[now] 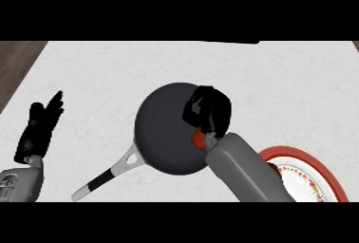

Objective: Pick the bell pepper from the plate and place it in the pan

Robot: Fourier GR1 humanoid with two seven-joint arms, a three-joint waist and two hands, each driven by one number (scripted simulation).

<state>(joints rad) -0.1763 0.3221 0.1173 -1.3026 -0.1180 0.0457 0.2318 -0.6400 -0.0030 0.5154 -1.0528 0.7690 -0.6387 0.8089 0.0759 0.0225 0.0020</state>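
A dark grey pan [165,133] lies in the middle of the counter, its handle [105,178] pointing to the lower left. My right hand [209,110] hovers over the pan's right side with its fingers curled but empty, above a red bell pepper [199,139] lying in the pan, of which only a small part shows below the palm. The red-rimmed white plate [329,175] sits at the lower right, partly hidden by my right forearm. My left hand [41,128] rests open at the left, fingers up.
The white counter top [105,71] ends at a dark wooden strip [14,61] along the left edge.
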